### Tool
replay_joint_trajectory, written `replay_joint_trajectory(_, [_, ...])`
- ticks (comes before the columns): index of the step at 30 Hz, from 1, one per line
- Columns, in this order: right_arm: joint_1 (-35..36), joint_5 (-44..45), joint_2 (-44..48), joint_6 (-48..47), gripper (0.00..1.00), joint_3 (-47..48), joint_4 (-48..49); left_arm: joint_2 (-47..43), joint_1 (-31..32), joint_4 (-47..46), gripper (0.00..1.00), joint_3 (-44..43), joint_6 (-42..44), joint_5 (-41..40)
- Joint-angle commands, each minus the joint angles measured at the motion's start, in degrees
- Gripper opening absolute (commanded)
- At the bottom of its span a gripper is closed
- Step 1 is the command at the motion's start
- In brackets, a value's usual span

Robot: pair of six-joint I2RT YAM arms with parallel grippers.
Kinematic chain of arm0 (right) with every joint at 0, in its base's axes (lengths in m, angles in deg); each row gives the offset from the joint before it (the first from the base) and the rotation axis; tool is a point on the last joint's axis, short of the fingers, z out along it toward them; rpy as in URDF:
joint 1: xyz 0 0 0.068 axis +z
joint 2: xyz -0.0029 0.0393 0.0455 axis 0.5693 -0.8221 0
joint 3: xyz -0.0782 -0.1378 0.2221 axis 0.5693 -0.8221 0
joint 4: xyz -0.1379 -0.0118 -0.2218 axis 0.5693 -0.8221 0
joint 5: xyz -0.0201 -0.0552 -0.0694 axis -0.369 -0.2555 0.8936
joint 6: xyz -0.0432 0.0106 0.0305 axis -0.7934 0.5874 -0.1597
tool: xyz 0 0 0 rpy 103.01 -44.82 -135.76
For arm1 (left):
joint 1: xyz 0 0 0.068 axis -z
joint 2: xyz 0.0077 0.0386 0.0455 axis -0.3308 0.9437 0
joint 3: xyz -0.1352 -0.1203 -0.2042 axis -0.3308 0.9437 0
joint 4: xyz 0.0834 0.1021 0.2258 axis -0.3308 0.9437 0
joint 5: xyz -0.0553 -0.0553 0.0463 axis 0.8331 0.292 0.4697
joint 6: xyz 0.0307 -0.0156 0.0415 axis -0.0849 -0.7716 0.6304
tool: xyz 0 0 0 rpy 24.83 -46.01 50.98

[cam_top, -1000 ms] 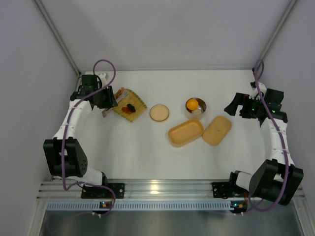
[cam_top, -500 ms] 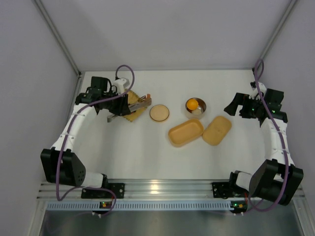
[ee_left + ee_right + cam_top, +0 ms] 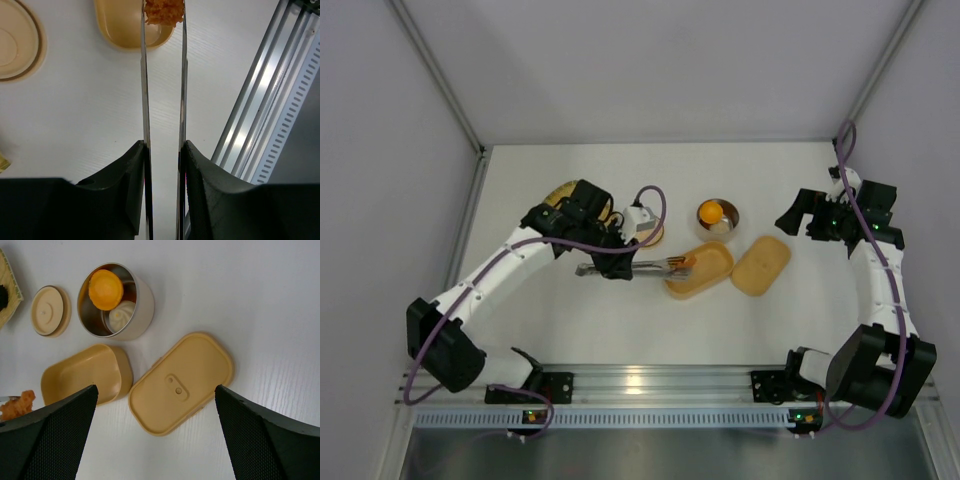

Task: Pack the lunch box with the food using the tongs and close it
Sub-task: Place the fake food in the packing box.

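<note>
**A:** At the left gripper point(image 3: 163, 150), between the fingers point(image 3: 125, 170), holding what?

**B:** Closed partway on the tongs point(image 3: 145, 90). Squeezing both slim silver arms close together, pointing straight ahead.

**A:** And at the tips?

**B:** Pinching 1 orange, crumbly food piece point(image 3: 163, 12), lifted clear of the table point(image 3: 620, 330).

**A:** Placed how against the lunch box point(image 3: 708, 268)?

**B:** Right at its left end, above it. Over the rim or over the hollow, cannot tell. Standing open, long side running left to right.

**A:** Matching flat lid point(image 3: 761, 265)?

**B:** Lying flat on the table just beside the box, on its right, tilted a little against it.

**A:** Farther out?

**B:** Behind the box, 1 round steel bowl point(image 3: 145, 305), with 1 orange piece point(image 3: 105, 289) and 1 white piece point(image 3: 121, 316) inside. Left of that, 1 round tan lid point(image 3: 49, 310), partly covered by the left arm from above. Beyond it, 1 woven tray point(image 3: 560, 192), mostly hidden by the same arm.

**A:** Right gripper point(image 3: 798, 214)?

**B:** Spread wide, gripping nothing. Hanging at the right side, apart from the flat lid and from everything else.
</note>
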Motion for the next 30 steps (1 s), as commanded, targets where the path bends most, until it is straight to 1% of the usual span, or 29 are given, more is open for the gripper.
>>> replay_joint_trajectory(1, [-0.9,-1.0,1.1,0.1,0.99,1.7,1.5,2.2,1.9,0.2,0.00,0.0,1.9,-0.5])
replay_joint_trajectory(6, [-0.9,-1.0,1.0,0.1,0.99,1.7,1.5,5.8,4.1,-0.3,0.01,-2.0,1.6,-2.5])
replay_joint_trajectory(11, [-0.9,-0.9,1.0,0.0,0.99,1.4,1.5,9.2,4.7,-0.8,0.03,-3.6,1.9,-3.8])
replay_joint_trajectory(16, [-0.9,-0.9,0.8,0.0,0.99,1.2,1.7,11.0,4.8,-0.9,0.08,-5.0,1.5,-5.1])
replay_joint_trajectory(24, [-0.9,-0.9,0.8,-0.3,0.99,0.8,1.9,13.0,4.7,-1.9,0.11,-6.0,0.9,-5.5])
replay_joint_trajectory(28, [-0.9,-0.7,0.9,-0.5,0.99,0.8,1.9,13.5,4.7,-1.7,0.21,-6.4,1.2,-5.4])
replay_joint_trajectory(29, [-0.9,-0.7,0.9,-0.5,0.99,0.8,1.9,13.6,4.7,-1.7,0.25,-6.4,1.2,-5.4])
replay_joint_trajectory(30, [-0.9,-0.6,0.9,-0.6,0.99,0.8,1.9,13.7,4.7,-1.7,0.28,-6.6,1.3,-5.3])
